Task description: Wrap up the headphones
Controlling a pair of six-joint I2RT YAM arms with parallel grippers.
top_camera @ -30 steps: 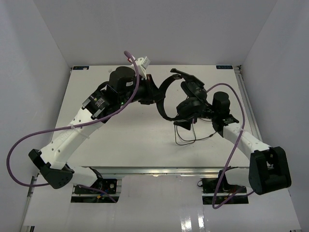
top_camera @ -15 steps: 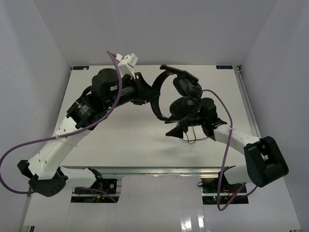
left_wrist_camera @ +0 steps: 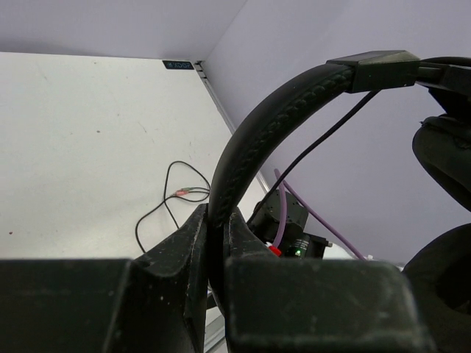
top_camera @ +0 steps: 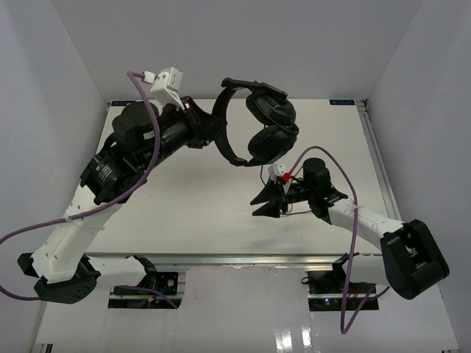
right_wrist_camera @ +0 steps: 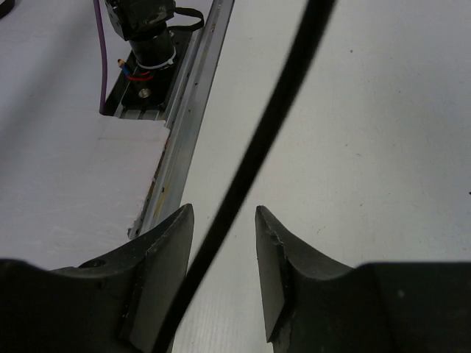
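Note:
The black headphones (top_camera: 271,126) hang in the air above the back of the table, with my left gripper (top_camera: 209,129) shut on their arched headband (left_wrist_camera: 274,101). The two earcups dangle to the right of it. In the left wrist view the headband rises from between my left gripper's (left_wrist_camera: 217,218) closed jaws. The thin black cable (right_wrist_camera: 274,118) drops from the headphones and runs between the jaws of my right gripper (right_wrist_camera: 224,213). Those jaws stand apart with a gap on both sides of the cable. My right gripper (top_camera: 263,204) is low over the table's front middle. Loose cable loops (left_wrist_camera: 174,194) lie on the table.
An aluminium rail (right_wrist_camera: 193,95) runs along the table's front edge, with a black arm mount (right_wrist_camera: 146,31) beyond it. White walls close in the left, back and right sides. Purple arm cables (top_camera: 151,158) trail off both arms.
My left arm has lifted the headphones up and to the left. My right gripper has dropped away from the earcups toward the table's front, and its jaws have narrowed around the cable.

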